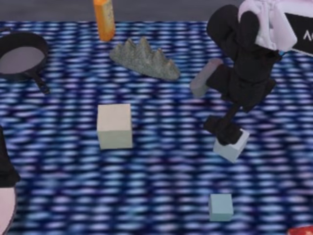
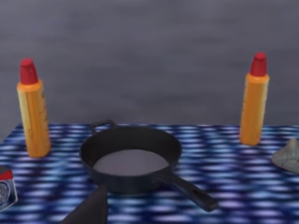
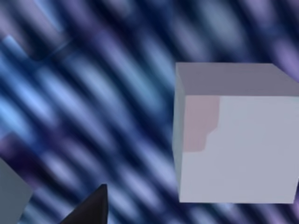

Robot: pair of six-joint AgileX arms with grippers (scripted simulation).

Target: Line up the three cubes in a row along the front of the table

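worktop (image 1: 161,186): dark blue with a blurry white and pale-blue woven dash pattern
large cube (image 1: 115,126): cream-pink, plain and matte
medium cube (image 1: 233,147): pale grey-lavender, plain; a faint pink patch on 1 face in the right wrist view
small cube (image 1: 221,207): teal-grey, plain
rock (image 1: 144,60): mottled grey
pan (image 1: 22,61): black, with a dull grey-lilac inside
2 bottles (image 2: 33,109): orange with red caps
right claw (image 1: 225,131): black
right arm (image 1: 266,24): black with white casing, upper right of the top view
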